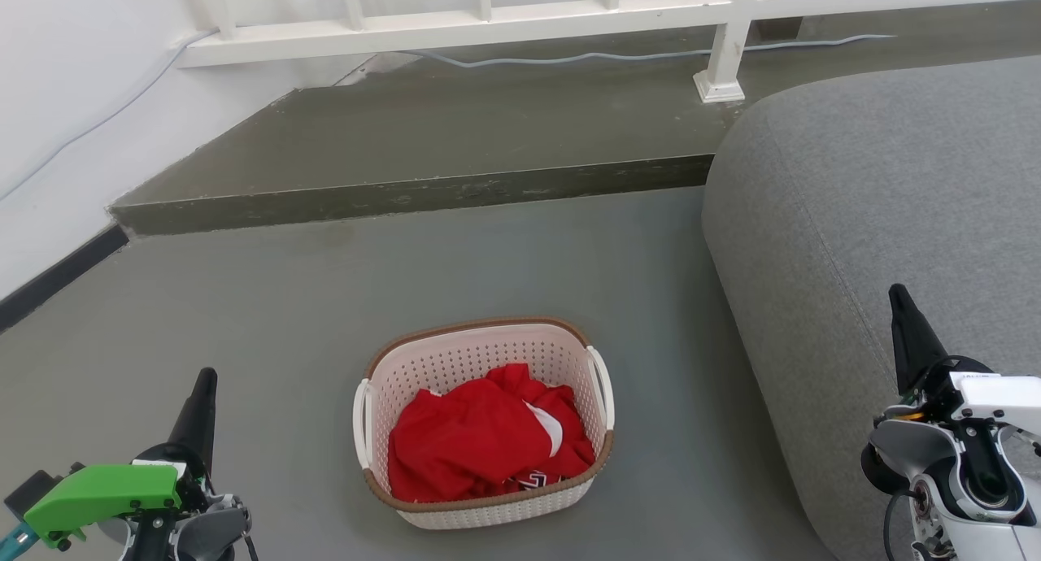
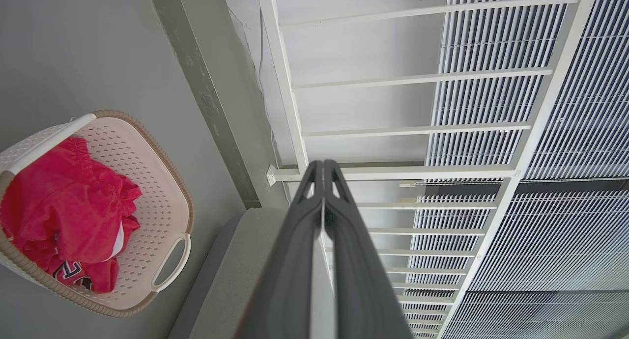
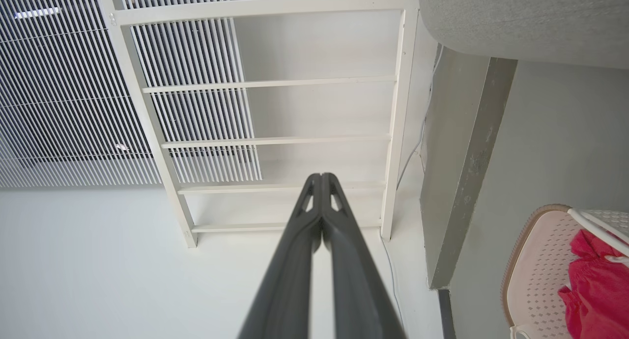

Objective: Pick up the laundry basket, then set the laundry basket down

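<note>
Cream perforated laundry basket (image 1: 488, 358), brown-rimmed

The head view looks forward and steeply down from well above the grey floor (image 1: 244, 317), with the cream perforated plastic laundry basket with a brown rim (image 1: 476, 358) at its lower middle. Both wrist views, rolled sideways, face the white slatted railing (image 2: 413, 172) along the left gripper (image 2: 323, 163) and the right gripper (image 3: 321, 176). All three share the laundry basket, which sits at the wrist views' edges.

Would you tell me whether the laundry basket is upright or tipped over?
Upright: the laundry basket sits flat on the floor, opening facing up, with red clothing lying inside.
</note>
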Robot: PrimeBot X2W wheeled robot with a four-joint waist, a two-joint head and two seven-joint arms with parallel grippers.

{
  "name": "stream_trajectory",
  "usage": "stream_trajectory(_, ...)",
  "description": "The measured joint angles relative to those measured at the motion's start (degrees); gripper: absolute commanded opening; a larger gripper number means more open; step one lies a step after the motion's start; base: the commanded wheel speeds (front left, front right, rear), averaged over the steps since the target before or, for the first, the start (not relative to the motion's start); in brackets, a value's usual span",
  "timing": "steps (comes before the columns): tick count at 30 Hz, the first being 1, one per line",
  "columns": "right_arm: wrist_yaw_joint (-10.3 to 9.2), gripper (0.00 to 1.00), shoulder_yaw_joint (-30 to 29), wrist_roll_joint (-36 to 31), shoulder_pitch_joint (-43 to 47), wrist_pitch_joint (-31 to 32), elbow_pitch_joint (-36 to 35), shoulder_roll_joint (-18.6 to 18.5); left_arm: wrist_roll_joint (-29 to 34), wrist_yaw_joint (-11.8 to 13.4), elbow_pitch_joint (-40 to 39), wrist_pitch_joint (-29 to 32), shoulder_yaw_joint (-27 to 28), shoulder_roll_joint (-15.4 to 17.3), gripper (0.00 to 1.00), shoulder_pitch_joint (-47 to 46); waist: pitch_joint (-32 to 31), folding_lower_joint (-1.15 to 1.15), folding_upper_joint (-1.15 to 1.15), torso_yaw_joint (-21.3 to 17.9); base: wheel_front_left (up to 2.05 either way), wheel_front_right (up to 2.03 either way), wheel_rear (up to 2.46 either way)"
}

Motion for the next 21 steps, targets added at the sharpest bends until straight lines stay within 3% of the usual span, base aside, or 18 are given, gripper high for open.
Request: stream_trajectory(21, 0.01, 0.00, -0.1, 0.0, 0.0, 0.0, 0.0, 0.0, 0.0, 0.0, -0.1, 0.0, 0.0, 0.0, 0.00, 0.0, 0.0, 0.00, 0.00, 0.0, 0.00, 0.00, 0.00)
